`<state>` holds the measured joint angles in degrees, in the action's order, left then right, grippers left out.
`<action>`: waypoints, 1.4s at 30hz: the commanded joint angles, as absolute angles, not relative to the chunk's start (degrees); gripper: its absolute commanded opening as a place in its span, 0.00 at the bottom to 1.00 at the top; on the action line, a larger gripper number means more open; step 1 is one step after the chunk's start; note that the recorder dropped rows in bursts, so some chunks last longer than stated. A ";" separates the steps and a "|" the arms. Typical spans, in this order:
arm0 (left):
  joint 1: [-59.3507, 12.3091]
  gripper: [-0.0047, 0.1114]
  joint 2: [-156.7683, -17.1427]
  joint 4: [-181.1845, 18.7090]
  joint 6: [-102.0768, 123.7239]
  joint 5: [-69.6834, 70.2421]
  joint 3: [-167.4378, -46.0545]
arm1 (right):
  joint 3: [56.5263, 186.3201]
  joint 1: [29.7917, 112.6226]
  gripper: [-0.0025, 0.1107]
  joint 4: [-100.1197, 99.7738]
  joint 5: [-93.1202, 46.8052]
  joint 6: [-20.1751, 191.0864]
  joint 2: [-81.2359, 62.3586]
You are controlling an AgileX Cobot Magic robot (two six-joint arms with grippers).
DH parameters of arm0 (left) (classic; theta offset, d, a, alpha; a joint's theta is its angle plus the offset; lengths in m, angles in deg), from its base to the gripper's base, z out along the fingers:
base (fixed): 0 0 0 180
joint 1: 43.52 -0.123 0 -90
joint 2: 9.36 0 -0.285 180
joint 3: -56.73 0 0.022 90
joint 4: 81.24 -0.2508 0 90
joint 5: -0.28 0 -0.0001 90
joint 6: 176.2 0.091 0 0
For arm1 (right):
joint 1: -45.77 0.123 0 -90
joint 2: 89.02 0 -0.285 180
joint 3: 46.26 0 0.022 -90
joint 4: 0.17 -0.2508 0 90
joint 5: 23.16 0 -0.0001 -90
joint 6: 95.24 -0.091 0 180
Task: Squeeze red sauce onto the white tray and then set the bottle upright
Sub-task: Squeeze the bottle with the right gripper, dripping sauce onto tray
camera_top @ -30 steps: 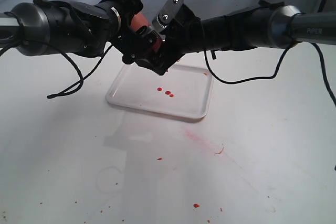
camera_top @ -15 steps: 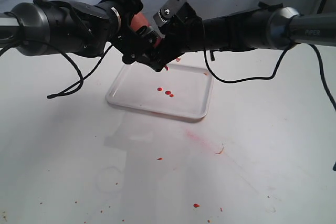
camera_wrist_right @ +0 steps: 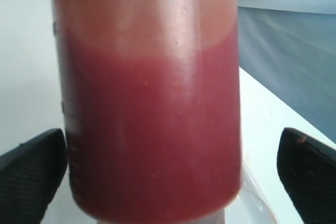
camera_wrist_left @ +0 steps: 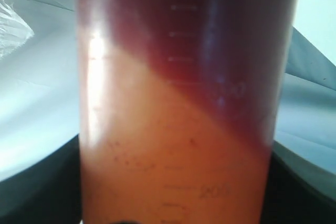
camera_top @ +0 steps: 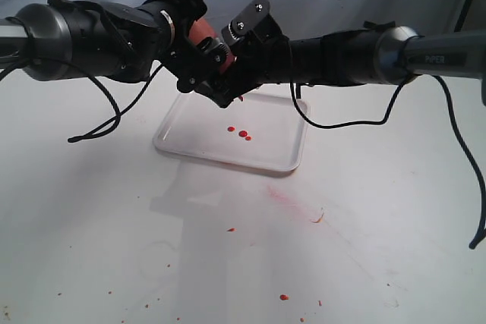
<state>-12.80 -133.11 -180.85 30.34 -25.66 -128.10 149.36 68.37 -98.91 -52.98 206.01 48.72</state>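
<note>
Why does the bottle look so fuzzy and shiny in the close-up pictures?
Left wrist view: the bottle sits so close to the lens that it blurs, and a white glare stripe runs down one side. Right wrist view: blurry too, with softer shine. Exterior view: sharper, with faint shadows on the table.

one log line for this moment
left fingers: gripping bottle, tilted over tray | right fingers: open either side of bottle | tray: three sauce drops | bottle: not yet upright
</note>
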 commanded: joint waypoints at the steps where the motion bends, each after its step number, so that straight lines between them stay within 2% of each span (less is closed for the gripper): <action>1: -12.64 0.04 -131.83 -181.18 29.19 -26.73 -128.31 | 149.04 68.67 0.95 -100.12 -55.01 206.59 48.45; 5: -12.64 0.04 -131.83 -181.18 29.19 -26.73 -128.31 | 149.04 68.67 0.93 -100.12 -55.02 207.44 48.45; 9: -12.64 0.04 -131.83 -181.18 29.19 -26.73 -128.31 | 149.04 68.67 0.84 -100.12 -54.81 207.44 48.45; 25: -12.64 0.04 -131.83 -181.18 29.19 -26.73 -128.31 | 149.04 68.67 0.02 -100.12 -55.48 207.30 48.45; 37: -12.64 0.04 -131.83 -181.18 29.31 -26.73 -128.31 | 149.04 68.67 0.03 -100.12 -55.58 206.83 48.45; 40: -12.64 0.04 -131.83 -181.18 29.31 -26.73 -128.31 | 149.04 68.67 0.12 -100.12 -55.58 206.83 48.45; 42: -12.64 0.04 -131.83 -181.18 29.31 -26.73 -128.31 | 149.04 68.67 0.25 -100.12 -55.58 206.83 48.45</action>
<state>-12.80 -133.11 -180.85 30.34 -25.66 -128.10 149.36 68.47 -99.51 -54.82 206.73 48.72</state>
